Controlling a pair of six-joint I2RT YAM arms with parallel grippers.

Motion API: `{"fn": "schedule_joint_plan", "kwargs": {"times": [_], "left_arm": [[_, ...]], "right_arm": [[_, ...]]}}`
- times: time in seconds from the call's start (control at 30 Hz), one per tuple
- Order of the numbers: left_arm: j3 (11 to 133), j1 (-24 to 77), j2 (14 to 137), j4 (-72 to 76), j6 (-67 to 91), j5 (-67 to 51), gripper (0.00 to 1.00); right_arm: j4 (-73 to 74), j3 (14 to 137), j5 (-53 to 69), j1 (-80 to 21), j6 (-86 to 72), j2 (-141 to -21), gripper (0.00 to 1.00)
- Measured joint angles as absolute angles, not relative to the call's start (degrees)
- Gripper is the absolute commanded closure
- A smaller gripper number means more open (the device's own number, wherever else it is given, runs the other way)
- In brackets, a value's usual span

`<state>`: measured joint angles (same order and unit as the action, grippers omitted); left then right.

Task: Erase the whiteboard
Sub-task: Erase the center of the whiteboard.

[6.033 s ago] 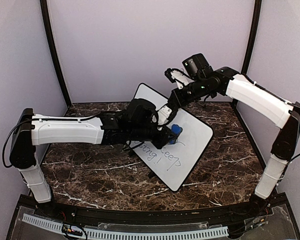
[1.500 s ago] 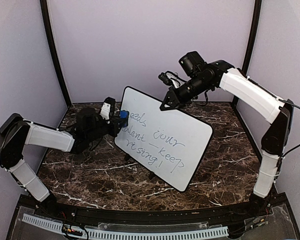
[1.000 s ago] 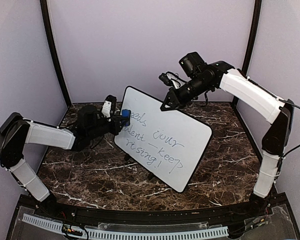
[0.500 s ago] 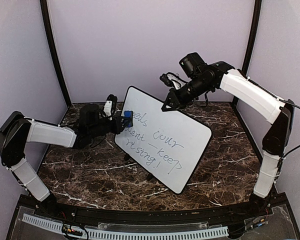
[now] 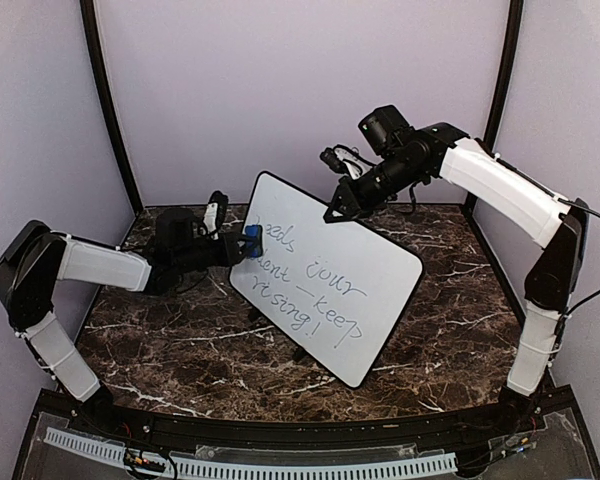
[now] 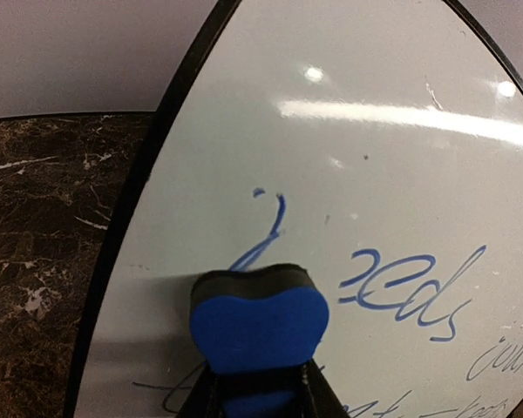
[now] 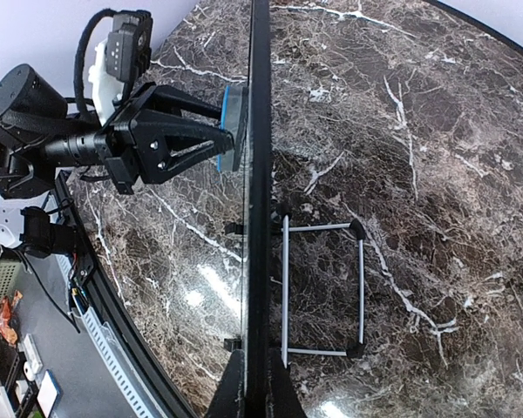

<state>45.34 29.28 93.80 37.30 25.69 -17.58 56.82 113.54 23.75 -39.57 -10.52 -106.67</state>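
Standing nearly upright on the marble table [image 5: 160, 340], the whiteboard [image 5: 330, 290] leans on its wire stand [image 7: 322, 292] with the written face turned toward the left arm. That pose makes sense: a board on a light stand would tip or slide under a sideways push, so it needs bracing. And bracing it gets. The right gripper [image 5: 335, 212] sits at the top edge, jaws pressed together on the thin black rim, one finger on each face as the right wrist view shows. That looks like a steadying hold, not a lift.

Over to the working side. The left gripper [image 5: 242, 240] comes in level from the left, jaws drawn in tight on the blue eraser [image 6: 257, 326], pinching its lower end so the dark felt face points at the board. The felt is flat against the white surface near the upper left corner, right at the start of the first line of blue handwriting [image 6: 410, 292]. A loose stroke shows just above the block and "eeds" runs off to its right. Two more lines wait below, so by my read the wiping is under way but far from done.
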Motion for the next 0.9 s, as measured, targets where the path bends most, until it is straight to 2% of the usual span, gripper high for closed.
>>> {"fn": "schedule_joint_plan", "kwargs": {"times": [0.33, 0.9], "left_arm": [[54.4, 26.5, 96.1, 33.9, 29.8, -20.6, 1.00], [46.7, 26.5, 94.4, 31.0, 35.0, -20.6, 1.00]], "right_arm": [[56.8, 113.5, 23.5, -39.6, -11.0, -106.7, 1.00], [56.6, 113.3, 23.3, -39.6, -11.1, -106.7, 1.00]]}}
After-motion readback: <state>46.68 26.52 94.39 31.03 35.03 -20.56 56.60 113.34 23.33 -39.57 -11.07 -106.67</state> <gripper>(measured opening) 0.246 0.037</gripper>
